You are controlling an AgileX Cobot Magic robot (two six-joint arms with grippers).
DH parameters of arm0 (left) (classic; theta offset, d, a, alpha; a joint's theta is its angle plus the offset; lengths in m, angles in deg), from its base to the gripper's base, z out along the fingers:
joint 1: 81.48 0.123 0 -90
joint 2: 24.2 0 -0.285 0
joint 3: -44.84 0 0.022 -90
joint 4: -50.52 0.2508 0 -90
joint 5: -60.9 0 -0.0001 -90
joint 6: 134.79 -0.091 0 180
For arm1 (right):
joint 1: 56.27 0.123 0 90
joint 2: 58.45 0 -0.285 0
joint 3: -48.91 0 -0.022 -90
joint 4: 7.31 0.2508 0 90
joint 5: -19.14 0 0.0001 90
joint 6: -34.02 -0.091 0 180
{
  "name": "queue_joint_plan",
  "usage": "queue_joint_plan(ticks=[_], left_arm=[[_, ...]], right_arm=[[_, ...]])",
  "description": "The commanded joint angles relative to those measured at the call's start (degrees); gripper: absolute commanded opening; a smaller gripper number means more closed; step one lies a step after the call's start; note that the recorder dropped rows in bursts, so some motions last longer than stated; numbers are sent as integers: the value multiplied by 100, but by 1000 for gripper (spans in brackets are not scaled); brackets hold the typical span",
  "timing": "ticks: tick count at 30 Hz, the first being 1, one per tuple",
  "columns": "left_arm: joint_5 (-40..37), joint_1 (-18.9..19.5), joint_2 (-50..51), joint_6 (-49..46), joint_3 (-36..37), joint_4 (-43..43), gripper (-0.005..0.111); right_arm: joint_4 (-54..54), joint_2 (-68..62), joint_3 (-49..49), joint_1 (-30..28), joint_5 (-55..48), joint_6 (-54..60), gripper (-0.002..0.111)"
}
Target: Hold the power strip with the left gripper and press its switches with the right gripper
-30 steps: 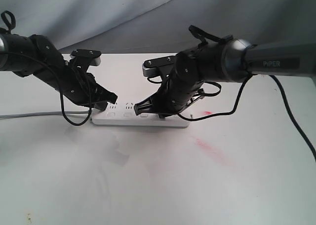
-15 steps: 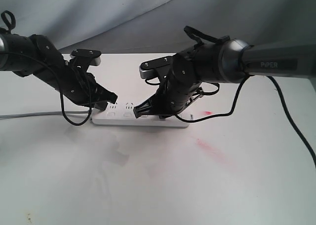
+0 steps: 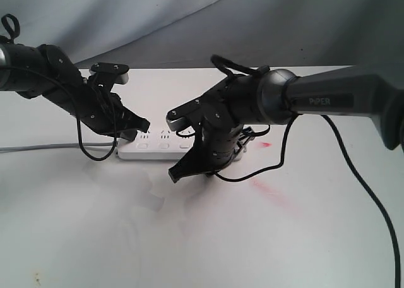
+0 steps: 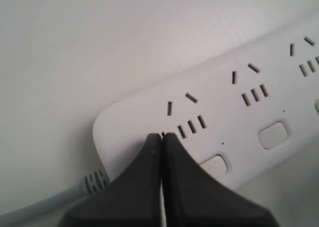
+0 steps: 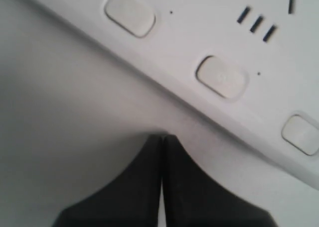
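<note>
The white power strip lies flat on the white table, its grey cord running off to the left. My left gripper is shut, its tips pressed down on the strip's cord end, next to the first socket set. Square white switches run along the strip's near edge. My right gripper, on the PIPER arm, is shut and sits over bare table just in front of the strip, apart from the switches. The right arm hides the strip's right end.
A faint red smear marks the table to the right of the strip. A grey cloth backdrop hangs behind the table. The right arm's black cable loops down over the table at the right.
My right gripper has pulled off the strip, moving toward the near side and slightly left, and now sits over the table. The left gripper and the strip have stayed put.
</note>
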Motion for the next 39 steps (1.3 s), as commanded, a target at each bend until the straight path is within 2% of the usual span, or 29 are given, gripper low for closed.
queue_joint_plan(ticks=[1, 13, 20, 28, 39], left_arm=[[-26, -32, 30, 2, -8, 13, 0], [-26, -32, 30, 2, -8, 13, 0], [-26, -32, 30, 2, -8, 13, 0], [-26, -32, 30, 2, -8, 13, 0], [-26, -32, 30, 2, -8, 13, 0]], right_arm=[[-19, -348, -141, -26, -280, 4, 0], [-34, 849, -141, -204, 758, -195, 0], [115, 829, -141, -485, 635, -179, 0], [169, 766, -133, -526, 818, -178, 0], [424, 260, 593, -526, 303, -178, 0]])
